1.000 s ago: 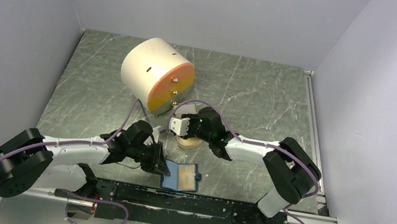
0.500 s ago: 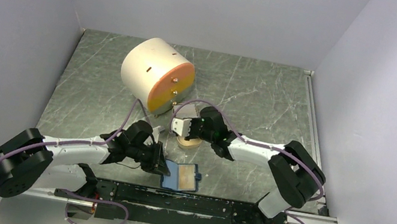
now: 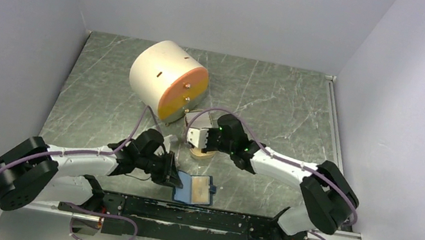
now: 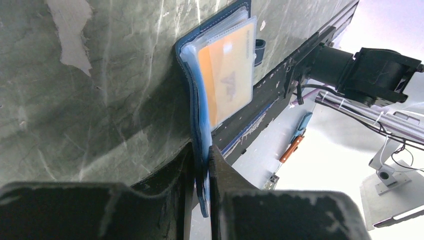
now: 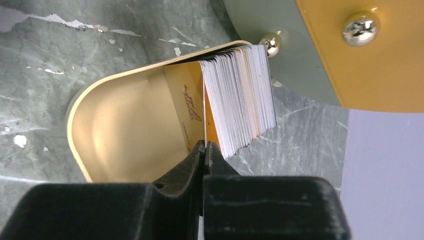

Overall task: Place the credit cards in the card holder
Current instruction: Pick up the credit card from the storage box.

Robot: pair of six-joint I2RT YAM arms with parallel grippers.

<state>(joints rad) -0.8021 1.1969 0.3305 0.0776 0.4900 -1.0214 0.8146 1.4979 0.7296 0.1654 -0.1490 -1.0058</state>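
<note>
- While the card holder [image 3: 195, 189] lies open on the table [image 3: 277, 105] just ahead of the arm bases, your left gripper [image 4: 201, 162] is clamped onto its left-hand blue cover. The jaws are pinched tight on the flap.
- An orange card shows under a clear sleeve on the part that lies flat.
- Treat the holder as soft and floppy. The cover bends up where it is pinched, so I judge the pockets may shift when a card pushes in.
- Your left arm reaches low and forward, with its wrist turned inward toward the holder.
- Further out, the credit cards [image 5: 240, 97] stand on edge in a tan dish [image 5: 125, 130], fanned and leaning toward its far rim.
- Your right gripper [image 5: 204, 150] is closed on the near edge of the card at the end of the stack, with only a card's thickness between the jaws.
- Judge the cards light, stiff and slick. Take one by a short edge and watch that its neighbours do not cling.
- Your right arm stretches across to the left, with its wrist angled down over the dish.
- Beyond that, the cream cylinder [image 3: 167, 80] sits just behind the dish.
</note>
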